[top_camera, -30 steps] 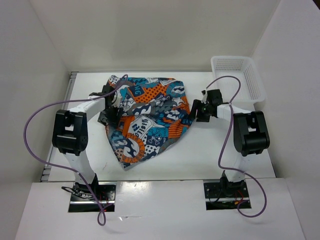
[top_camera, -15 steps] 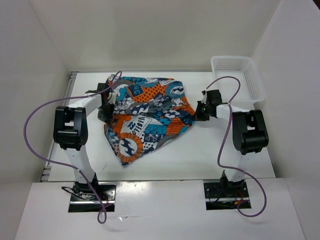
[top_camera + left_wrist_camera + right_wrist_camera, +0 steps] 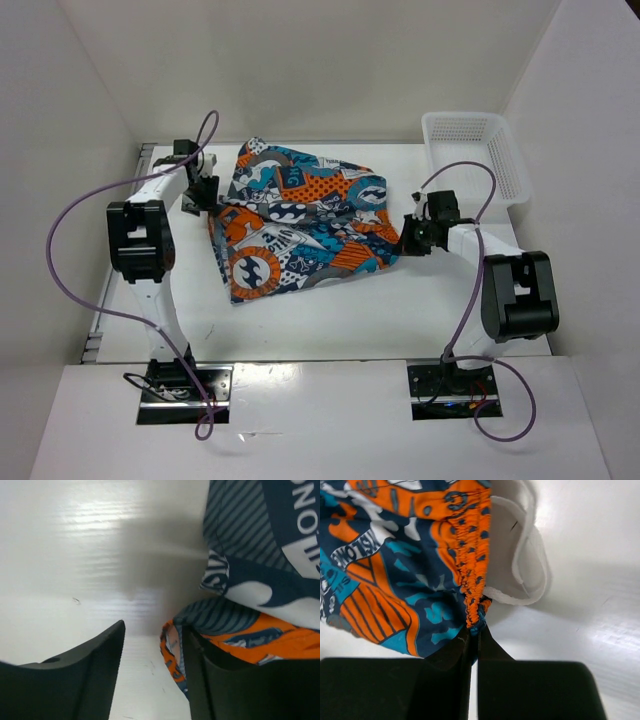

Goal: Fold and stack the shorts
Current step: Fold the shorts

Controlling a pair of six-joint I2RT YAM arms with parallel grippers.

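Shorts (image 3: 300, 225) waistband pinched, right end effector (image 3: 475, 631)

The top view looks steeply down from above and behind the arm bases (image 3: 185, 385) at 6 o'clock, far enough to hold the whole desk (image 3: 330, 310). The left wrist view sits low and close over the desk (image 3: 75, 555), facing along its jaws to the shorts' (image 3: 260, 555) 9 o'clock edge. The right wrist view, equally close, faces their (image 3: 395, 555) 3 o'clock edge. All three share the shorts (image 3: 300, 225).
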